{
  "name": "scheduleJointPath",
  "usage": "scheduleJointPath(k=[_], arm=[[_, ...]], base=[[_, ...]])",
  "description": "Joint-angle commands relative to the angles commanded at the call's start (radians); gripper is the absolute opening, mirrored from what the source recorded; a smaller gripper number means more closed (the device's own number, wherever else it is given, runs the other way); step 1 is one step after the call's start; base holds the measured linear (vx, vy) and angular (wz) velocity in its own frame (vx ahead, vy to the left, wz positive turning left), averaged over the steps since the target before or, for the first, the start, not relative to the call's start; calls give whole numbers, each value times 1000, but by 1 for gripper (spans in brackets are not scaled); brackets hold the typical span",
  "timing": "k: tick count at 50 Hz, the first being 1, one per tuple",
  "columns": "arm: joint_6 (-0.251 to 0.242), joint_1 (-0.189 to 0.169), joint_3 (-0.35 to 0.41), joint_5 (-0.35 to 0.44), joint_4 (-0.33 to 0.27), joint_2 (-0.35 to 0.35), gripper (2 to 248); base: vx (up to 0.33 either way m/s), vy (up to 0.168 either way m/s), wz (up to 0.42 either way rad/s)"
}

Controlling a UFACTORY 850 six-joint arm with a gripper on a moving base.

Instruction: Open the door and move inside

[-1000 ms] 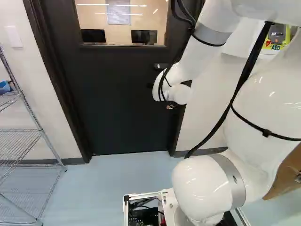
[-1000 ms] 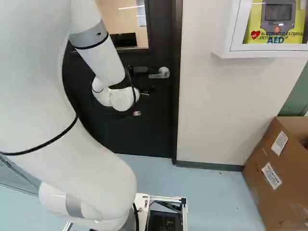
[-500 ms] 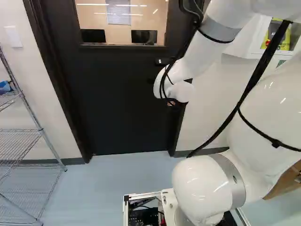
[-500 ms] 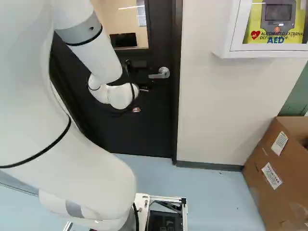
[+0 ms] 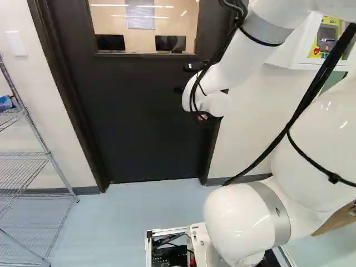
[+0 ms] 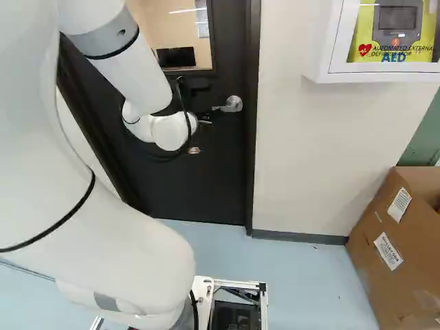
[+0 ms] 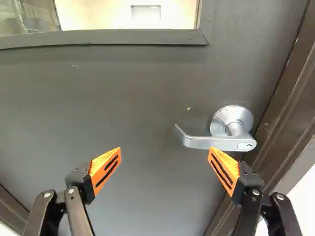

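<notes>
The gripper [image 6: 200, 135] is facing the closed door [image 7: 133, 98]; its fingers [image 7: 106, 169] are standing spread, one near the handle [image 7: 206, 143].

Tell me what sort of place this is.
Probably an office or lab corridor or workroom: a dark windowed door with monitors seen beyond it, a wire shelf rack, and a wall-mounted defibrillator cabinet.

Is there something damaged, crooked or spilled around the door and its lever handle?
Nothing serious stands out: the door is shut, its lever handle sits about level, and no spill shows. Only a small pale speck marks the door near the lever; chip or dirt, I cannot tell.
</notes>
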Motion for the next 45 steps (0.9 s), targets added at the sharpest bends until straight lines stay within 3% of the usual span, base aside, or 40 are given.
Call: scheduleJointPath(k=[28, 45], arm=[[0, -24, -71, 0, 0, -9, 247], [0, -31, -144, 0, 0, -79, 247]], base=[[0, 0, 0], [0, 0, 0]])
